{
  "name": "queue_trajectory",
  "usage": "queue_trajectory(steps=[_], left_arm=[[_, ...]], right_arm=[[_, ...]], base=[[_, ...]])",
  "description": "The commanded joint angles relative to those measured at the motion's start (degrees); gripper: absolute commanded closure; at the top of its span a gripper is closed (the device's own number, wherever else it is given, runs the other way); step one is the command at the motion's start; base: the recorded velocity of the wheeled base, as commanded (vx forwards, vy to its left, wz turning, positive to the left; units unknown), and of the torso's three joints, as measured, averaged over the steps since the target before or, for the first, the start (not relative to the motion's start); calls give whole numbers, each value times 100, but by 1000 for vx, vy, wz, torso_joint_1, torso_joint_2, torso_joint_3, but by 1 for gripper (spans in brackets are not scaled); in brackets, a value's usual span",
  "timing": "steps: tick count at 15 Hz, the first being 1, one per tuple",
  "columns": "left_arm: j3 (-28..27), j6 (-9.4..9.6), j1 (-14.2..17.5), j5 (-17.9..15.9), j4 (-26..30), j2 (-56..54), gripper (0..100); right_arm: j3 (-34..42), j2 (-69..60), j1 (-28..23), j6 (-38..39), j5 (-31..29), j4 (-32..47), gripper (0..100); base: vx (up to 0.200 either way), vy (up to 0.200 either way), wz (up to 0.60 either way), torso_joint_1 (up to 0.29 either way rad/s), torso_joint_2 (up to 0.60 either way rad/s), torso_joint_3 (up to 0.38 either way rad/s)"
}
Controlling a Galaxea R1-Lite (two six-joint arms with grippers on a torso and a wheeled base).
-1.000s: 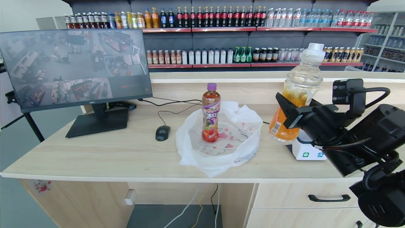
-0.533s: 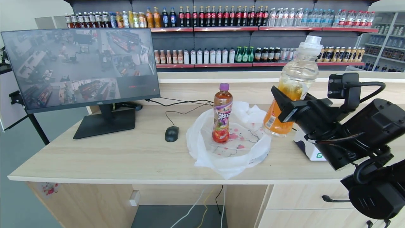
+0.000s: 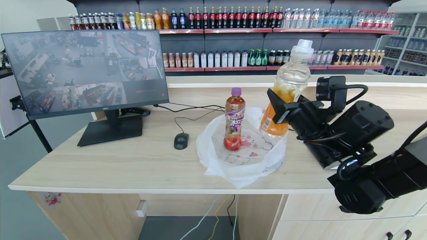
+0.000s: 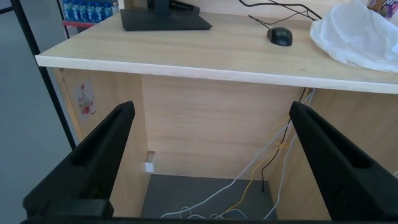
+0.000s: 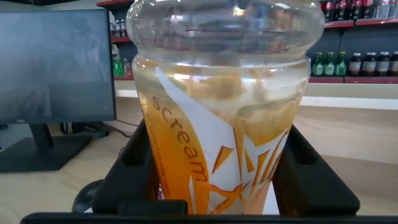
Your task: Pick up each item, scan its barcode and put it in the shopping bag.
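Scanning a wooden counter (image 3: 133,166), drink shelves (image 3: 233,30) far behind. Counting one bag (image 3: 243,166), two bottles (image 3: 234,120). Pinching the orange bottle (image 3: 287,83) in the right gripper (image 3: 283,101) over the bag's right side; holding the left gripper (image 4: 205,162) spread.

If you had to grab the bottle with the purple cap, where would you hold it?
Probably around the purple-capped bottle at its middle, coming in level from the left: it stands upright in the open bag, walls low, and the orange bottle crowds its right.
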Motion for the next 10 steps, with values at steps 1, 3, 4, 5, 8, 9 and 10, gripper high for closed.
queue_trajectory(steps=[1, 3, 4, 5, 8, 9, 10], left_arm=[[0, -1, 0, 1, 1, -2, 0], [0, -1, 0, 1, 1, -2, 0], [0, -1, 0, 1, 1, -2, 0], [0, -1, 0, 1, 1, -2, 0], [0, -1, 0, 1, 1, -2, 0], [0, -1, 0, 1, 1, -2, 0], [0, -1, 0, 1, 1, -2, 0]], right_arm=[[-337, 544, 31, 3, 10, 2, 100], [-566, 808, 49, -6, 10, 2, 100], [-592, 843, 119, -6, 10, 2, 100], [-654, 896, 128, -6, 10, 2, 100], [-830, 1115, 14, 38, 10, 2, 100], [-891, 1195, -57, 47, 10, 2, 100], [-865, 1212, -144, 47, 10, 2, 100]], base=[[0, 0, 0, 0, 0, 0], [0, 0, 0, 0, 0, 0], [0, 0, 0, 0, 0, 0], [0, 0, 0, 0, 0, 0], [0, 0, 0, 0, 0, 0], [0, 0, 0, 0, 0, 0], [0, 0, 0, 0, 0, 0]])
